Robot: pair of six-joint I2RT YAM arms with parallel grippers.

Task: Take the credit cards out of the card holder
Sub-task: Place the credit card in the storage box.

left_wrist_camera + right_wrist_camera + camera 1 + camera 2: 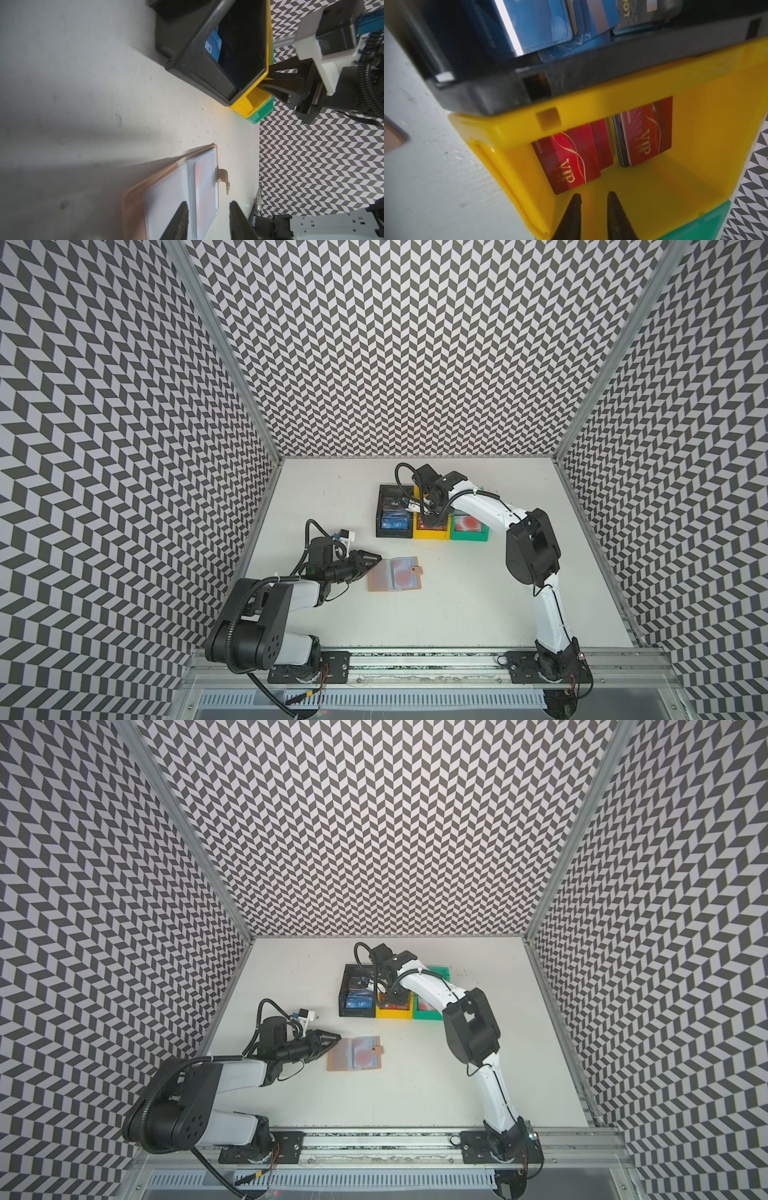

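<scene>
The card holder (pixel 395 574) lies open and flat on the white table (pixel 457 605), on the left arm's side, its snap tab (pixel 417 571) pointing towards the right arm. A card with a red circle (pixel 402 576) shows through the pale sleeve of the page by the tab. The left gripper (pixel 377 559) sits at the holder's far left corner, jaws apart with nothing between them (in the left wrist view its dark fingers (pixel 178 220) frame the sleeves); whether it touches the holder I cannot tell.

Farther back, well apart from the holder, three bins stand touching in a row: black bin (pixel 384 533), yellow bin (pixel 432 535), green bin (pixel 469 536). Blue cards (pixel 394 523) lie in the black one, red VIP cards (pixel 569 164) in the yellow, a white card with red circles (pixel 467 524) in the green. The right gripper (pixel 594 195) points down into the yellow bin, near the red cards, jaws slightly parted and empty
</scene>
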